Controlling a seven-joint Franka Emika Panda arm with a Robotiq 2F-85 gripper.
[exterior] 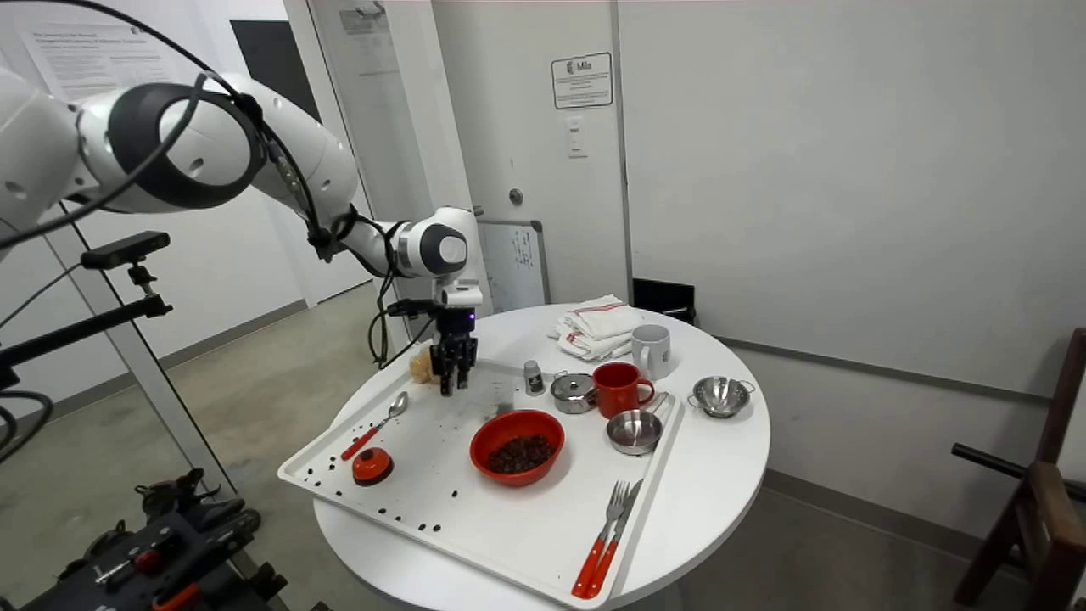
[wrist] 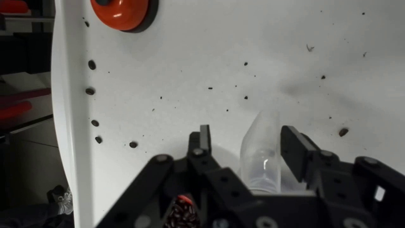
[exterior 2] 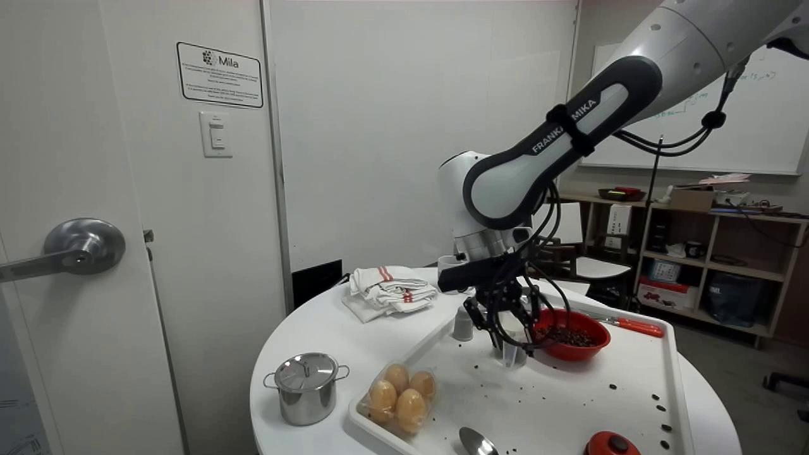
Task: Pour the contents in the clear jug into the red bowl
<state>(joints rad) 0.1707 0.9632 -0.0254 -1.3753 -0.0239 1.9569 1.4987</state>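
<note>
Pouring into red bowl seems finished; inside worktop edge, spread end effector straddles part of clear jug, holding nothing; next, close on jug.

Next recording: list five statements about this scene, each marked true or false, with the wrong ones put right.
1. The red bowl holds dark beans. True.
2. All the dark beans are inside the red bowl. False: several lie loose on the tray.
3. The gripper is open, with part of the clear jug between its jaws. True.
4. The clear jug lies inside the red bowl. False: it stands on the tray.
5. Folded cloths lie on the table, off the tray. True.
</note>
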